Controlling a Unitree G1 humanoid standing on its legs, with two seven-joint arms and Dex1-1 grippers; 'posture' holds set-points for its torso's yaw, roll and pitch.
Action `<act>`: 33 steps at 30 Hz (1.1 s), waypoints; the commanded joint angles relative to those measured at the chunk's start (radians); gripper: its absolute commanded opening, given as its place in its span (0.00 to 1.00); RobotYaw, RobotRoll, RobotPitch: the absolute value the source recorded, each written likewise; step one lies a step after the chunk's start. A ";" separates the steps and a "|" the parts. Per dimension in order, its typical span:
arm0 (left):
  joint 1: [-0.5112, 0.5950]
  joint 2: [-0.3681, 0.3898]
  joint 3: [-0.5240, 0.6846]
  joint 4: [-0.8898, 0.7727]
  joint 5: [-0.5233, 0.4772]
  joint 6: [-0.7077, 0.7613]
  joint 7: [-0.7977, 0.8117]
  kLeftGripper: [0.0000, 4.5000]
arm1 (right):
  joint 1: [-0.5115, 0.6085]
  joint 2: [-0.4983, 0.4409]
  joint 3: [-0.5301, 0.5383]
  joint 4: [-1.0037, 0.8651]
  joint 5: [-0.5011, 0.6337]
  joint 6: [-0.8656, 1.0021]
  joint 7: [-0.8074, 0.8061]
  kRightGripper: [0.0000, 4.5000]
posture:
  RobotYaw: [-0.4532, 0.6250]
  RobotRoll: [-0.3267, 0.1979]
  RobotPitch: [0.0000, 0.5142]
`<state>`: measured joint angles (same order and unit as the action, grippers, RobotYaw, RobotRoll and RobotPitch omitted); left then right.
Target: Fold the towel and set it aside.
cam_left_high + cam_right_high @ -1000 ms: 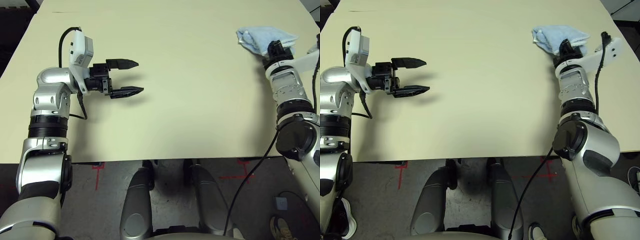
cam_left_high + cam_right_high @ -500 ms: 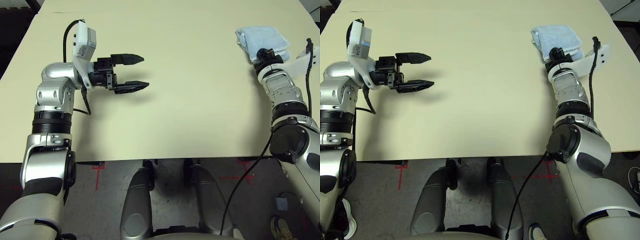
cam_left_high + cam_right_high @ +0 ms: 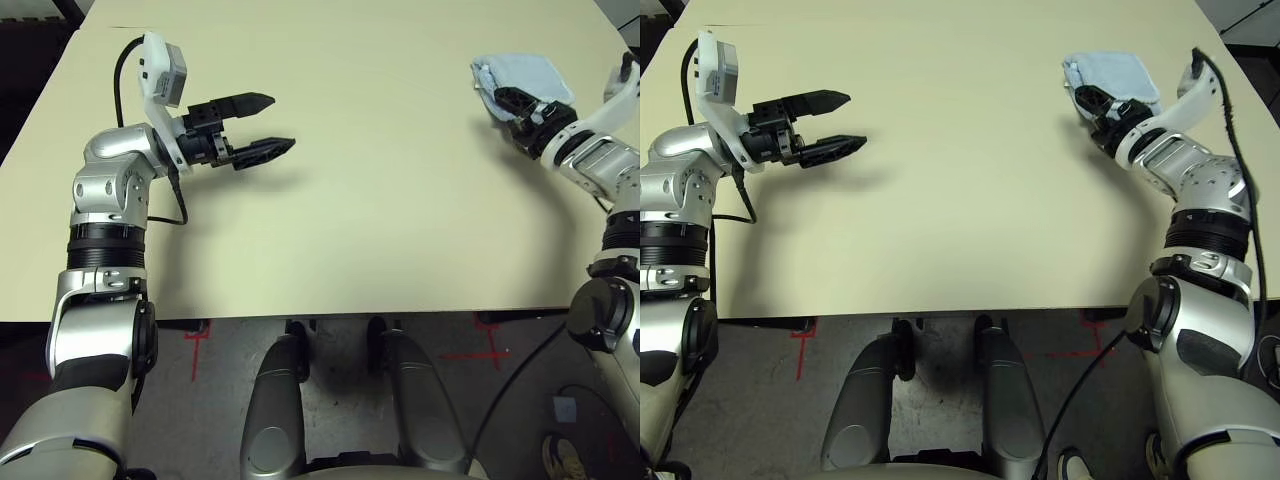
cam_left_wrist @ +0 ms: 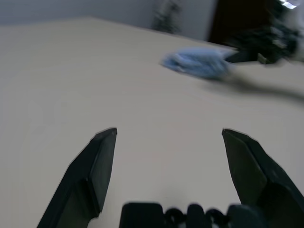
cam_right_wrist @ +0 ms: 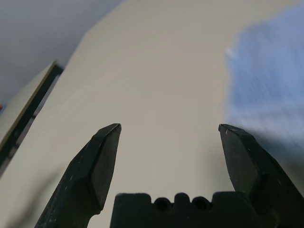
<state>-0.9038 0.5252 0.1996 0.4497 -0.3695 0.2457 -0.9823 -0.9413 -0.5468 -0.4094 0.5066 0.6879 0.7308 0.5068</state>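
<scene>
— Start with the right claw. What is it doing?

— The right gripper (image 5: 168, 130) has its two black fingers spread wide with nothing between them. In the head views it sits at the far right of the table, its fingertips just at the near-left edge of the small light-blue fluffy terry towel (image 3: 1118, 74). I cannot tell whether a fingertip touches the cloth.

— And the towel itself?

— It lies in a compact folded bundle on the far right part of the pale cream tabletop (image 3: 400, 180), close to the right edge. Its near corner is hidden behind the gripper. From the right wrist camera the blue cloth shows beside one finger, not between the two.

— The left claw?

— The left gripper (image 3: 265, 124) is also wide open and empty, its black fingers pointing to the right across the table. It hovers over the far left part of the tabletop, with its shadow on the surface just below it. It is well apart from the towel, about a third of the table width away.

— What does the left wrist camera see?

— Its two parted fingers (image 4: 92, 173) over bare tabletop, and beyond them, far off, the blue towel with the right gripper just beside it.

— Anything else on the table?

— A white camera housing (image 3: 162, 72) with a black cable rides on the left wrist above the silver forearm.
</scene>
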 commanded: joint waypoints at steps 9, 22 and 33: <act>0.034 -0.064 0.114 0.133 0.209 -0.267 0.723 1.00 | -0.100 0.175 0.077 0.332 -0.286 -0.779 -0.032 1.00 | 0.36 0.62 0.55; -0.065 0.010 0.085 0.590 0.284 -0.646 0.811 1.00 | -0.172 0.205 0.108 0.719 -0.457 -1.184 -0.097 1.00 | 0.35 0.62 0.58; -0.068 -0.004 0.050 0.617 0.285 -0.646 0.773 1.00 | -0.145 0.171 0.080 0.724 -0.457 -1.196 -0.073 1.00 | 0.33 0.62 0.57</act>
<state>-0.9699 0.5189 0.2546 1.0400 -0.0880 -0.4106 -0.2033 -1.1108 -0.3658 -0.3219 1.2171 0.2313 -0.4586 0.4259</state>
